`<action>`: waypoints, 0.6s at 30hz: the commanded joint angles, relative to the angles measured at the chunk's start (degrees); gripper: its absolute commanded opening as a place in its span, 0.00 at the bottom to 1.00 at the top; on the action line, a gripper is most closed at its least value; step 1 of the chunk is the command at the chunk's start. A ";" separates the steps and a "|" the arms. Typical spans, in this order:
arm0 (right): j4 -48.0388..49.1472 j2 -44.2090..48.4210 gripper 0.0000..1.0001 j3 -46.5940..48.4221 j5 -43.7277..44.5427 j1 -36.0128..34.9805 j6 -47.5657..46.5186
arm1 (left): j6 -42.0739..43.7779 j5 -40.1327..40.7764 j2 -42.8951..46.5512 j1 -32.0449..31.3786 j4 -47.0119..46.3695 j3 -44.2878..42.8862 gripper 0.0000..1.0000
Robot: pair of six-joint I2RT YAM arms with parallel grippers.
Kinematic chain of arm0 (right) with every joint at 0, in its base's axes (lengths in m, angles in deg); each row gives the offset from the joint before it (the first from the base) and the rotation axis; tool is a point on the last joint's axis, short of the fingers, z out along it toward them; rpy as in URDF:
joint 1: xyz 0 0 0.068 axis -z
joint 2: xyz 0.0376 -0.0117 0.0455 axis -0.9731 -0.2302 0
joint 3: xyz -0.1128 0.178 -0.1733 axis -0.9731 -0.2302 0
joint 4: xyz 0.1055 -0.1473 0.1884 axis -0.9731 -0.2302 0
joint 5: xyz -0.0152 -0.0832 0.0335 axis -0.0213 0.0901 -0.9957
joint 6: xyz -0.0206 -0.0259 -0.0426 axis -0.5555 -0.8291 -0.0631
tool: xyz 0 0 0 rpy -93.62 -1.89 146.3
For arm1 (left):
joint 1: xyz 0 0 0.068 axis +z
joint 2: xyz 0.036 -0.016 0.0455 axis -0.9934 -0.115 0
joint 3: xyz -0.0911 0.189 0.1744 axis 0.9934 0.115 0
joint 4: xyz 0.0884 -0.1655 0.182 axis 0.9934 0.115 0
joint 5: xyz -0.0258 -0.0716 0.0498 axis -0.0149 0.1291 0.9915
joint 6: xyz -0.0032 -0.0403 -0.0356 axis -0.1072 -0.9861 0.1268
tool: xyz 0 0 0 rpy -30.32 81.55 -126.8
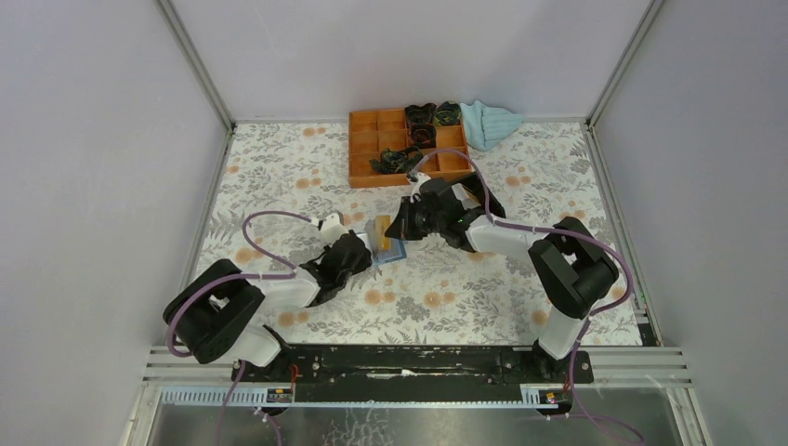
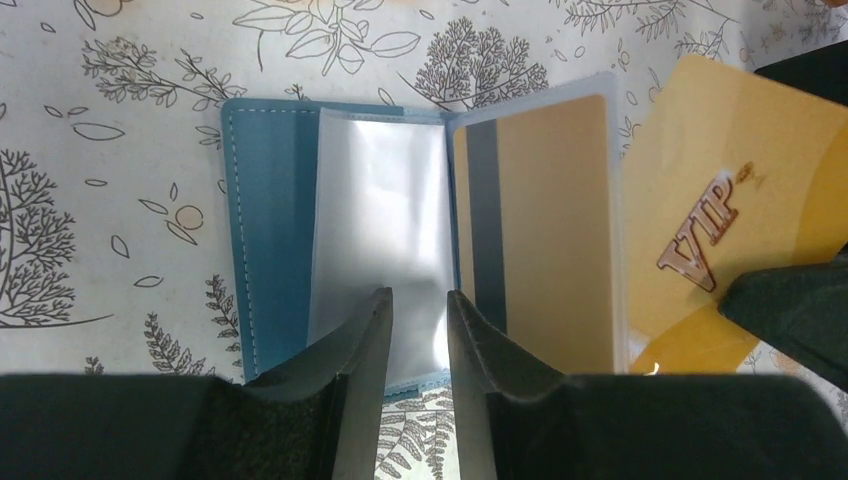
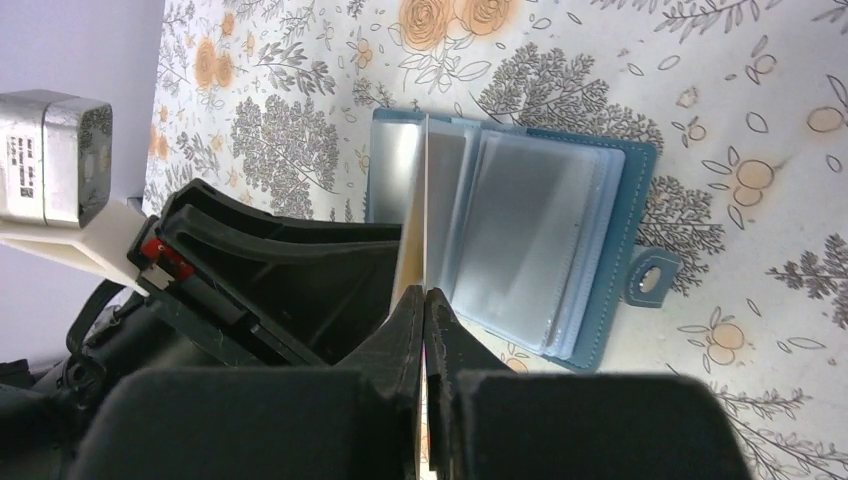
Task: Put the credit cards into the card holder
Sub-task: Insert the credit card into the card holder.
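Observation:
The card holder (image 2: 270, 230) lies open on the flowered table, blue cover to the left, its clear sleeves fanned out (image 3: 620, 200). One tan credit card (image 2: 545, 230) with a dark stripe sits inside a sleeve. My right gripper (image 3: 425, 295) is shut on a second, yellow "VIP" credit card (image 2: 730, 190). In the right wrist view this card stands on edge (image 3: 427, 200) over the holder's middle. My left gripper (image 2: 420, 300) is low over the holder's near edge, jaws a little apart, with only a clear sleeve showing in the gap. From above, both grippers meet at the holder (image 1: 390, 249).
An orange compartment tray (image 1: 367, 149) with dark items stands at the back of the table, a light blue cloth (image 1: 491, 123) to its right. The left arm's black body (image 3: 280, 280) sits close beside the held card. Enclosure walls ring the table.

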 commanded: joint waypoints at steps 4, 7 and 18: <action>0.05 -1.99 0.00 3.44 -0.33 -1.56 -1.25 | -1.22 -0.48 2.00 -1.39 10.39 1.98 0.35; -0.08 -2.47 0.00 3.95 0.00 -2.20 -1.48 | -1.75 0.77 3.85 -1.72 12.51 1.91 0.35; -2.46 -1.67 0.00 5.98 3.51 -5.53 -4.09 | -3.20 3.74 7.10 -2.78 17.55 1.53 0.35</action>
